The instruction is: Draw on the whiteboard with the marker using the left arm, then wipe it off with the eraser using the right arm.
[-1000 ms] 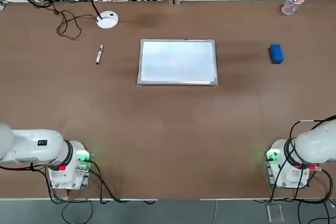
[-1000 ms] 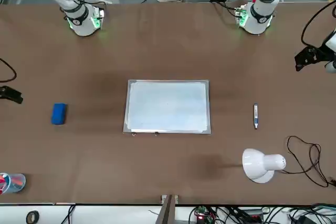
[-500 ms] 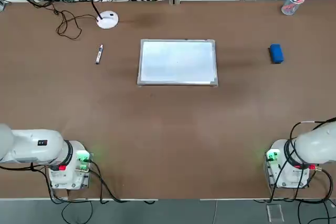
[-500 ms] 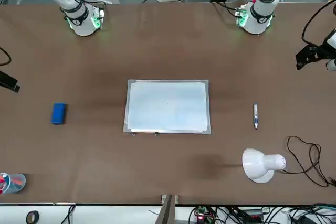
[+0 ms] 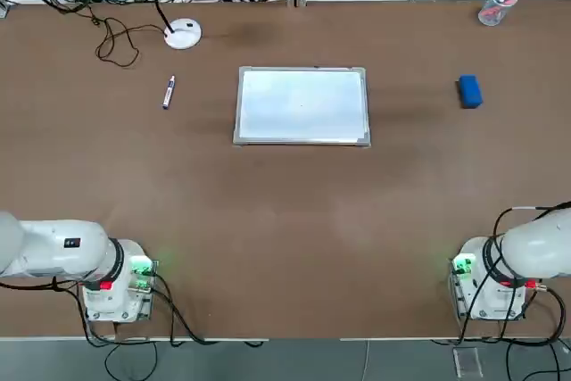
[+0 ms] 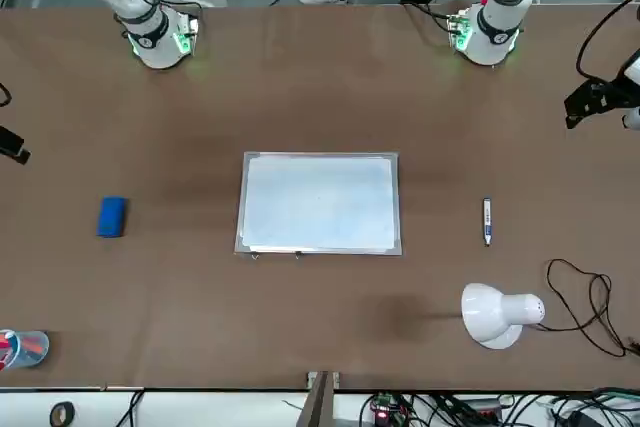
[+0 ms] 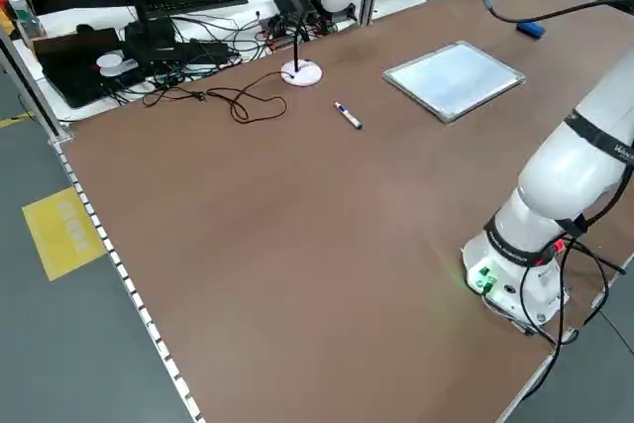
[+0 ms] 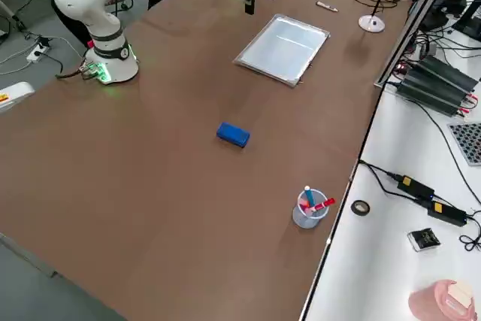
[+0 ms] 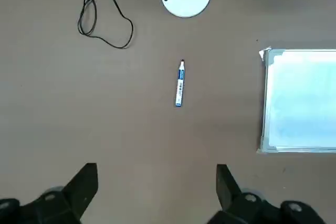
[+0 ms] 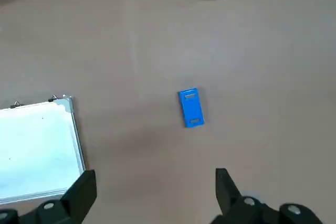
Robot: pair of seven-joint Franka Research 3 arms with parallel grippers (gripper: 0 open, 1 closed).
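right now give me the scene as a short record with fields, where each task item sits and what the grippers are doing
whiteboard: flat at table centre, blank
marker: uncapped, lying on the table on the left arm's side of the board, untouched
eraser: on the table on the right arm's side, untouched
left gripper: open, empty, high above the marker
right gripper: open, empty, high above the eraser
drawing: not yet begun

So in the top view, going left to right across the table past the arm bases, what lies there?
Marker → desk lamp base → whiteboard → blue eraser → clear cup with red items.
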